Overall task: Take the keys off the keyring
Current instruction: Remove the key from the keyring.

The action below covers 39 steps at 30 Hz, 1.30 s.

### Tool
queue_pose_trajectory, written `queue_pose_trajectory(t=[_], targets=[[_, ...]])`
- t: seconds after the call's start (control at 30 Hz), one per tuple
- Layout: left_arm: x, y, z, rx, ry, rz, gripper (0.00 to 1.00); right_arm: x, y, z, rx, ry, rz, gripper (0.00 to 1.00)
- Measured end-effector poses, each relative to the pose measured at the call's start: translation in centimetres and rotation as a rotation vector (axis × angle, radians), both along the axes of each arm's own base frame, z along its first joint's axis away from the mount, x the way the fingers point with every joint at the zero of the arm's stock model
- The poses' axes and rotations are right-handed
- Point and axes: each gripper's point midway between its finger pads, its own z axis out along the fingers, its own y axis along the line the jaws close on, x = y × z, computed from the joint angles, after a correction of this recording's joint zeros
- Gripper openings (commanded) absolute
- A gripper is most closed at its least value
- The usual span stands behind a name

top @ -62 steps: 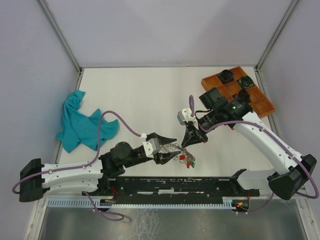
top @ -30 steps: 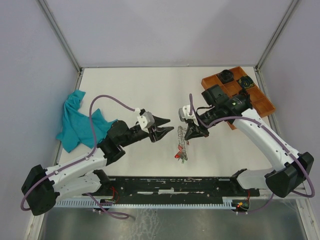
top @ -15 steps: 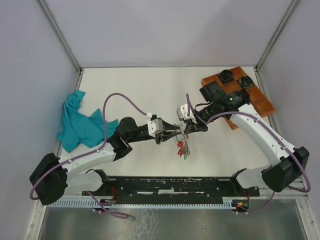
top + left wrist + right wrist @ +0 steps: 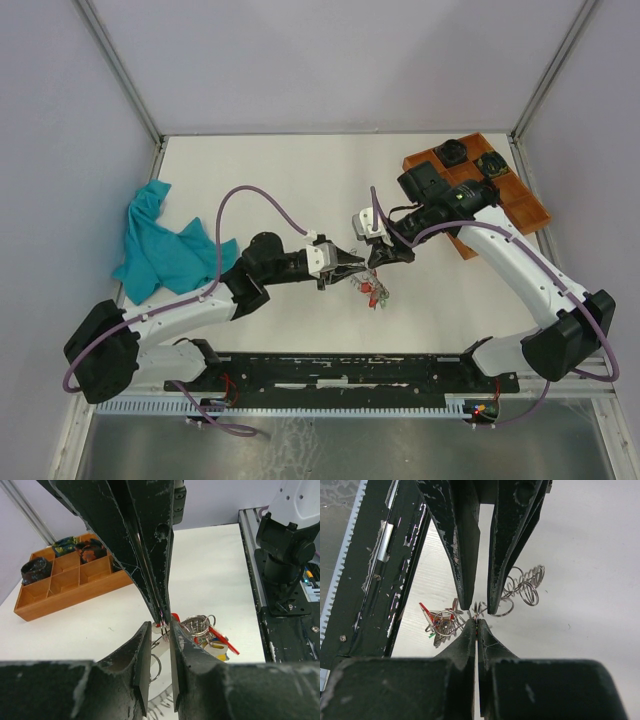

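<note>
The keys (image 4: 373, 292), silver with red, yellow and green tags, hang in a bunch just below where my two grippers meet at mid table. My right gripper (image 4: 374, 261) is shut on a thin wire loop of the keyring (image 4: 522, 587), whose springy coils hang in the air. My left gripper (image 4: 357, 267) faces it tip to tip. Its fingers (image 4: 462, 580) stand a narrow gap apart on either side of that same loop, not pressing it. In the left wrist view the keys (image 4: 212, 639) lie to the right of my left gripper (image 4: 160, 627). The right wrist view shows the keys (image 4: 439, 623) left of my right gripper (image 4: 477, 622).
A teal cloth (image 4: 165, 245) lies crumpled at the left side. A wooden compartment tray (image 4: 520, 205) holding dark round items sits at the back right, behind the right arm. The black base rail (image 4: 350, 370) runs along the near edge.
My left arm swung right to meet the right gripper, and its jaws narrowed around the held loop. The right gripper stayed shut and shifted slightly, carrying the bunch.
</note>
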Motion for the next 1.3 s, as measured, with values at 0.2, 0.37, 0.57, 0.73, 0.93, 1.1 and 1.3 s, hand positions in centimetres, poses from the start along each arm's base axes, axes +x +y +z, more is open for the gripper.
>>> queue_pose_trajectory(t=[0.2, 0.37, 0.57, 0.73, 0.93, 1.1, 1.3], targets=[[0.4, -0.2, -0.7, 0.033, -0.001, 0.028, 0.27, 0.0, 0.0, 0.1, 0.001, 0.0, 0.0, 0.01], [0.5, -0.3, -1.2, 0.05, -0.006, 0.048, 0.22, 0.0, 0.0, 0.2, 0.003, 0.001, 0.001, 0.01], [0.7, -0.6, -1.6, 0.078, -0.008, 0.072, 0.19, 0.1, 0.0, 0.1, 0.0, 0.005, -0.003, 0.01], [0.9, -0.8, -1.8, 0.087, -0.004, 0.091, 0.21, 0.2, -0.1, -0.1, -0.007, 0.016, -0.016, 0.01], [0.9, -1.0, -2.1, 0.102, 0.005, 0.098, 0.03, 0.3, -0.2, -0.4, -0.024, 0.027, -0.034, 0.01], [0.9, -1.1, -2.2, 0.105, 0.007, 0.102, 0.03, 0.4, -0.3, -0.5, -0.032, 0.035, -0.046, 0.18], [1.0, -0.4, -2.5, 0.103, 0.005, 0.129, 0.03, 0.3, 0.0, 0.7, 0.004, 0.055, -0.058, 0.46]])
